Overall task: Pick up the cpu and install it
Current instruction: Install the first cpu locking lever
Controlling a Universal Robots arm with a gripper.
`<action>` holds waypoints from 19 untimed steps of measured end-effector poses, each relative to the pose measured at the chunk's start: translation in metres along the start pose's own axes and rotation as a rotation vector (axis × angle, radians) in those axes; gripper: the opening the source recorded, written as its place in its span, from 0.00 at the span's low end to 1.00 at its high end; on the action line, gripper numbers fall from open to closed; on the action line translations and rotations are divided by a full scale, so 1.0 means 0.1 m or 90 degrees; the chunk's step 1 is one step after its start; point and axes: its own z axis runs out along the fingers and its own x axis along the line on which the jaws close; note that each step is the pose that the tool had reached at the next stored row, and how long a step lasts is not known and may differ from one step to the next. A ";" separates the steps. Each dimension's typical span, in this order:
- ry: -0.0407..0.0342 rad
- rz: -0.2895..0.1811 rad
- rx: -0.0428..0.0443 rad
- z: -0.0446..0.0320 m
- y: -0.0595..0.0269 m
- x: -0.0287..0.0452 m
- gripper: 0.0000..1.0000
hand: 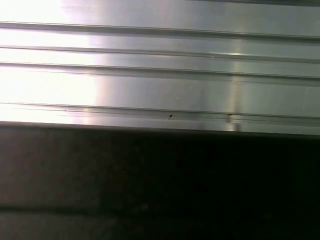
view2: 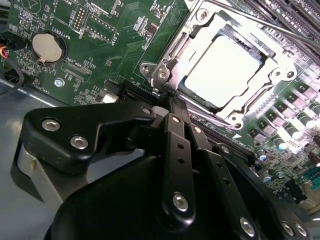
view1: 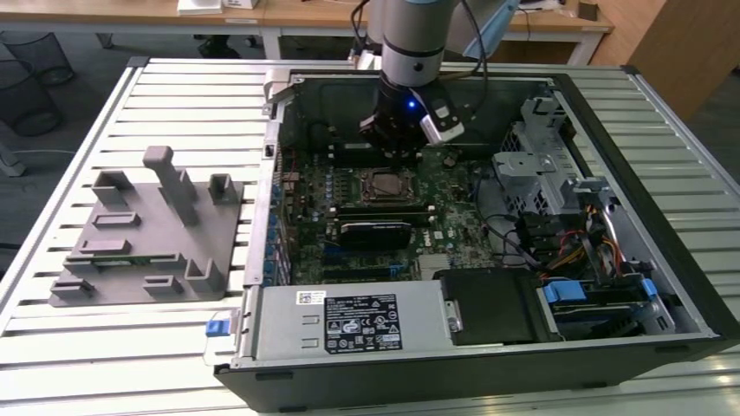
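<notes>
So the cpu point(view2: 223, 70) is already sitting in the socket frame point(view2: 280, 62) on the motherboard point(view1: 451, 217), silvery top facing up, inside the open computer case point(view1: 677, 260). The gripper point(view2: 172, 100) hangs just beside the socket, over the board, with its fingers point(view2: 176, 117) pinched together and nothing between them as far as I can see. Over on the exterior view's left, the grey fixture block point(view1: 145, 243) sits on the slatted table point(view1: 69, 347), well apart from the case.
</notes>
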 end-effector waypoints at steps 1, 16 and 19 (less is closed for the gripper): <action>0.0002 0.000 0.0011 0.005 -0.002 -0.001 0.11; 0.0044 0.000 0.0095 0.053 -0.008 -0.010 0.11; 0.0046 0.000 0.0054 0.047 -0.004 -0.010 0.11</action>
